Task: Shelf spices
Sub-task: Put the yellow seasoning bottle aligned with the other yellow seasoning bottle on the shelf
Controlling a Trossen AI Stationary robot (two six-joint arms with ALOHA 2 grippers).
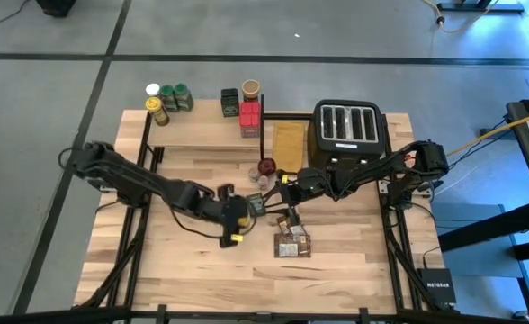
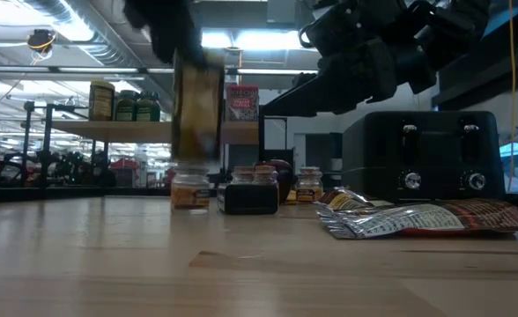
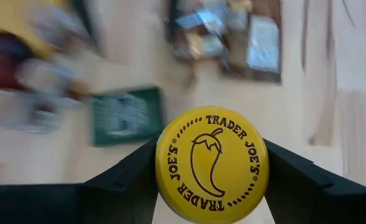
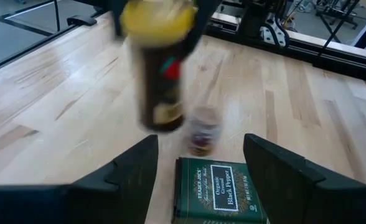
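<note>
Your left gripper [image 3: 211, 180] clamps the rigid, light jar [image 3: 211, 163] by its lid; right gripper [image 4: 200, 168] open.

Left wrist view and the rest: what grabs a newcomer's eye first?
The yellow-lidded jar with the chili logo, clamped between the left gripper fingers and lifted off the table near its middle. Next, the right gripper, open, hovers over the green black-pepper tin. Behind them, the black toaster sits beside the shelf, where a few spices already stand.
</note>
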